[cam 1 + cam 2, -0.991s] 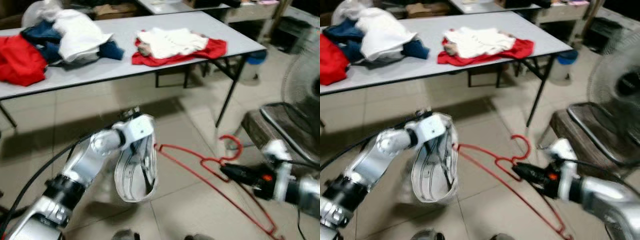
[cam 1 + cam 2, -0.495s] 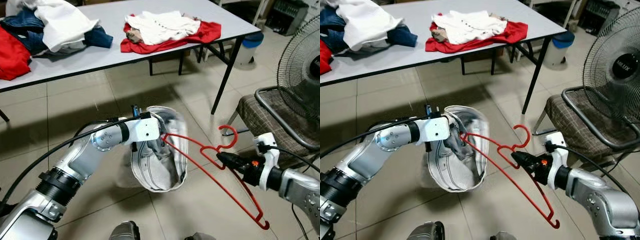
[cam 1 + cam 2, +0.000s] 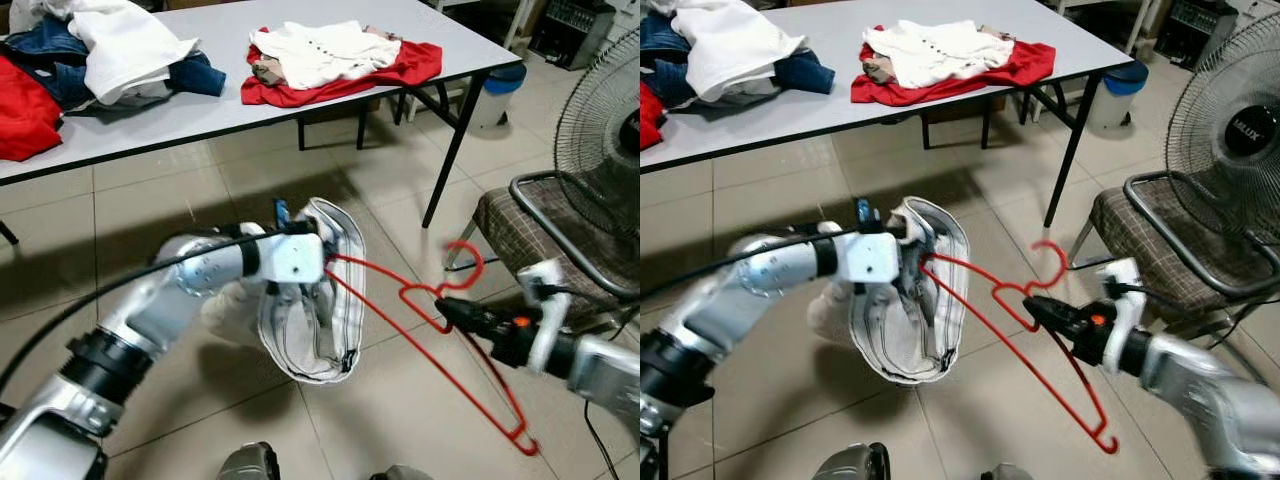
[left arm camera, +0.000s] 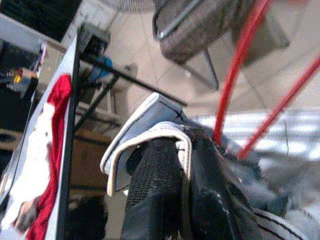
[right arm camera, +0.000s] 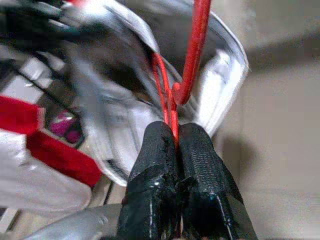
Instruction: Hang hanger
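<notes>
hanger (image 3: 420,310) end deeper inside garment (image 3: 320,300)

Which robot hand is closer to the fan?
The right one. The right gripper pinches the red hanger just in front of the chair where the fan stands. The left gripper holds the grey garment, farther away.

Both pincers meet over the tiled floor, joined by a red hanger and a pale garment.

The left pincer (image 3: 300,290) grips the white-grey garment (image 3: 318,300), which droops open; one end of the red hanger (image 3: 425,330) reaches into it. The right pincer (image 3: 450,312) clamps the hanger just below its hook. Behind, a grey surface (image 3: 230,100) carries heaped clothes (image 3: 335,60); a chair (image 3: 540,230) and fan (image 3: 600,120) stand to the right.
</notes>
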